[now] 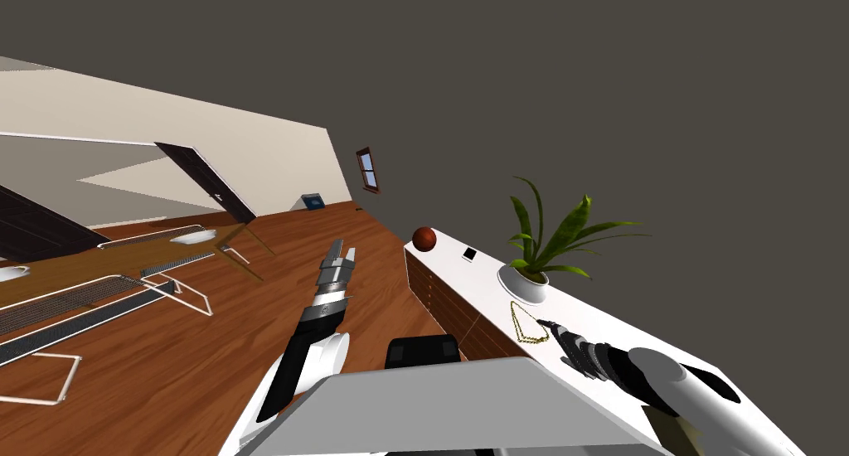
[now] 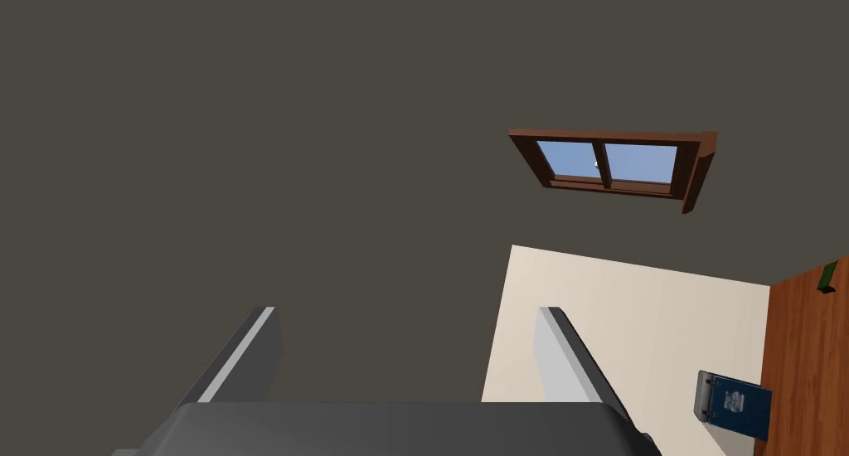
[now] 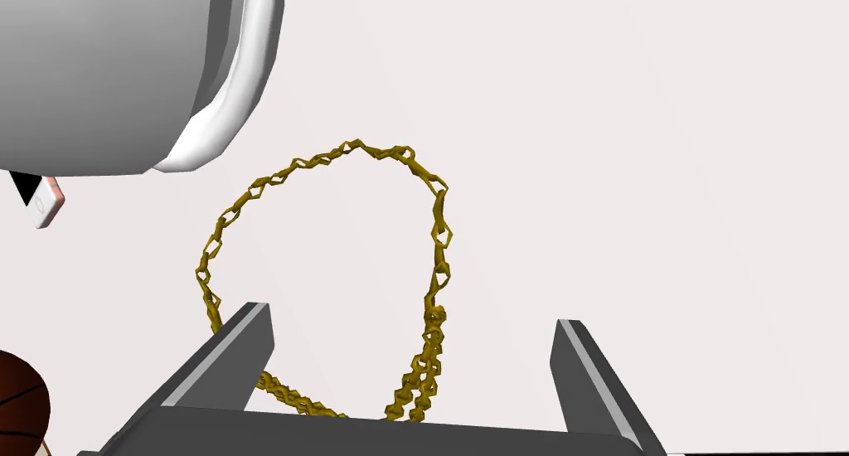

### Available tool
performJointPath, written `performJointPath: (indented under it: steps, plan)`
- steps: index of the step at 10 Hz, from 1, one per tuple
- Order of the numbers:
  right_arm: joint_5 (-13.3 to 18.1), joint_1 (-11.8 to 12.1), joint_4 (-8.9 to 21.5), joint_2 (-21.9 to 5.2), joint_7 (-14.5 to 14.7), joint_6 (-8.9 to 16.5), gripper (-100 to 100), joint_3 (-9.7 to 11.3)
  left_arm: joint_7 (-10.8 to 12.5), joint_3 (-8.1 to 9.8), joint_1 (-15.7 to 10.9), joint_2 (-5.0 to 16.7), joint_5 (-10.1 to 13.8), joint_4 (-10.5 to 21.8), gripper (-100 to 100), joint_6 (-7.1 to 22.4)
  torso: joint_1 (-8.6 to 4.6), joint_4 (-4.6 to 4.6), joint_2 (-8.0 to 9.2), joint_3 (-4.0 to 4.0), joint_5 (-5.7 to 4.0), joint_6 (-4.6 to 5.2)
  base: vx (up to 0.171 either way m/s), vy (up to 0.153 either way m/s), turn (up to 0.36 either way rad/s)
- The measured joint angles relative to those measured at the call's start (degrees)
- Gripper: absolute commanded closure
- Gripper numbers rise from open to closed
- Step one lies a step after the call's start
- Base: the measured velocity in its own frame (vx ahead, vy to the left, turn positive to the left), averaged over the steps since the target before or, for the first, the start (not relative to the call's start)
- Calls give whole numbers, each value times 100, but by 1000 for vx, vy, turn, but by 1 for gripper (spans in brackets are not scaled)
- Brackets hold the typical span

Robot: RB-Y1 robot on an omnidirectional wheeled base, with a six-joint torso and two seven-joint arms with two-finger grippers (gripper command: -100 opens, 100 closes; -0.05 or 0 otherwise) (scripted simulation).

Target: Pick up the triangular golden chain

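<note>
Right gripper (image 1: 547, 323) is at the white cabinet top (image 1: 489, 269), fingers spread wide and holding nothing. The golden chain (image 1: 529, 339) lies flat on that top. In the head view it sits at 6 o'clock of the white plant pot (image 1: 524, 283), with my gripper at its 3 o'clock, tips just beside it.

Right wrist view: gripper (image 3: 412, 314) straddles part of the chain (image 3: 440, 230). The doubled strand runs between the fingers. The other side of the loop passes under or just behind one finger; I cannot tell which.

Left gripper (image 1: 341, 250) hangs over the wood floor at 9 o'clock of the cabinet, fingers (image 2: 249, 351) apart, idle.

Risks, as I judge them:
- The links are thin and lie flat, so the blades may shut above them and catch nothing.
- A finger set down on the far strand would drag the loop rather than gather it.
- Gripped by one strand, the limp loop may slide out on the lift.
- The pot (image 3: 124, 78) stands close, and a swing of the wrist could knock it.
</note>
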Motion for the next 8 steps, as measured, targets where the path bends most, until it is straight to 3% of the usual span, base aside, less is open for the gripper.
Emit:
performJointPath:
  steps: [1, 6, 7, 8]
  plan:
    - [1, 0, -2, 0, 1, -2, -100, 0, 0, 0, 0, 0, 0, 0, 0, 0, -1, 0, 2, 1, 0, 0, 67, 76, -232]
    - [-197, -699, 826, -309, 573, -132, -100, 570, 0, 0, 1, 0, 0, 0, 0, 0, 23, -5, -23, -13, 5, 1, 48, 55, -169]
    - [-216, -760, 965, -336, 620, -135, -100, 605, 0, 0, 0, 0, 0, 0, 0, 0, 10, -3, -13, -8, 3, 1, 47, 55, -164]
    - [-305, -958, 1270, -465, 828, -182, -100, 752, 0, 0, 1, 0, 0, 0, 0, 0, 15, -4, -18, -10, 3, 1, 56, 66, -197]
